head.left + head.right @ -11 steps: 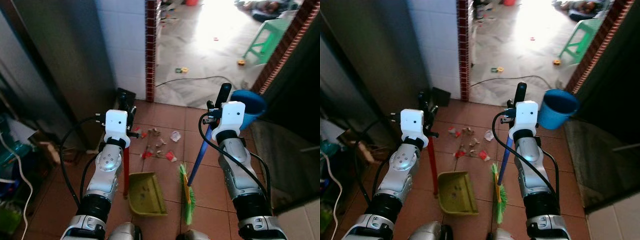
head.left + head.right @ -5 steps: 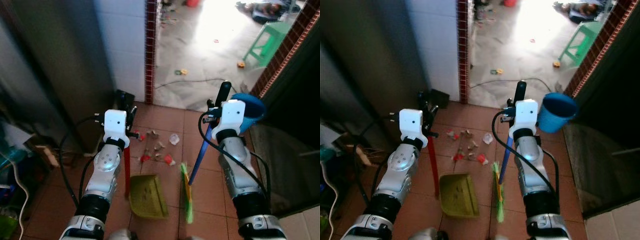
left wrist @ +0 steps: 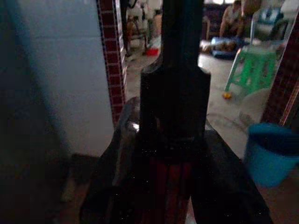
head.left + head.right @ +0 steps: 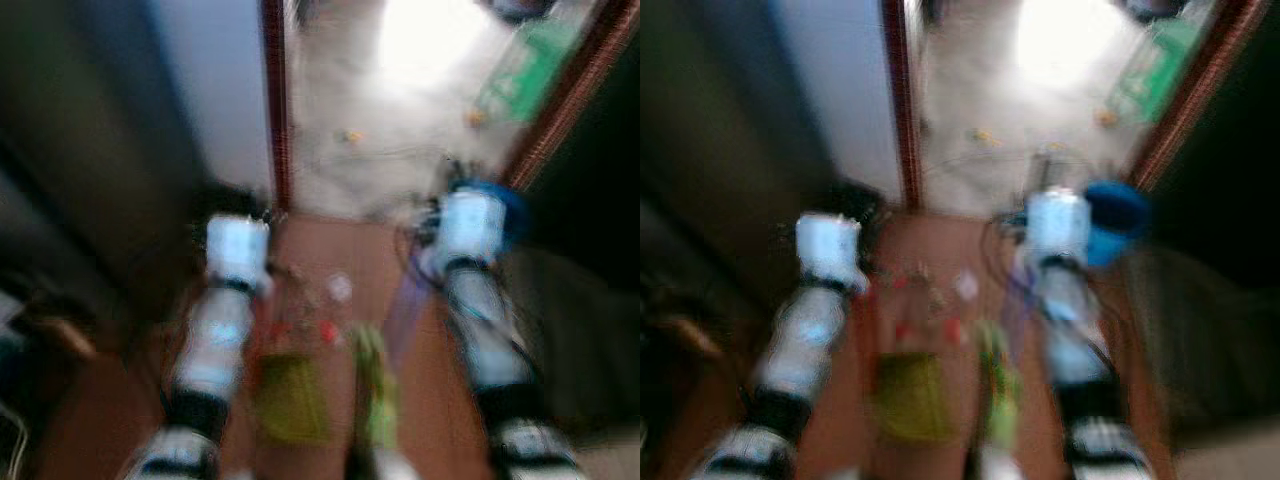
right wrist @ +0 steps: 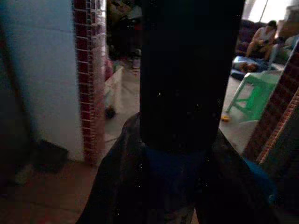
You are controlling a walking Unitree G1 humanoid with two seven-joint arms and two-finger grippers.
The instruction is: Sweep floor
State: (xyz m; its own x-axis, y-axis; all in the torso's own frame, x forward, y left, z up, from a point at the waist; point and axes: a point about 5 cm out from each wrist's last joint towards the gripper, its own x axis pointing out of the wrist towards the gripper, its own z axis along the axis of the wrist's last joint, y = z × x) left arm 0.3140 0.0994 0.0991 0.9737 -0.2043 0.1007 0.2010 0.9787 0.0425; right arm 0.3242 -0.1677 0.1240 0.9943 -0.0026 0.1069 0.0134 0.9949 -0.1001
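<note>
Through heavy blur, both jaws grip handles: dustpan (image 4: 292, 398), broom (image 4: 375, 395).

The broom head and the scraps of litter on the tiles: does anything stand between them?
Nothing visible does. The green broom head lies beside the dustpan, and bare red tile separates it from the litter ahead, though the head views are blurred.

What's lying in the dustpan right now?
The head views are blurred. The green dustpan sits on the floor beside the broom head, with the litter just beyond it. Anything lying inside the pan cannot be made out.
</note>
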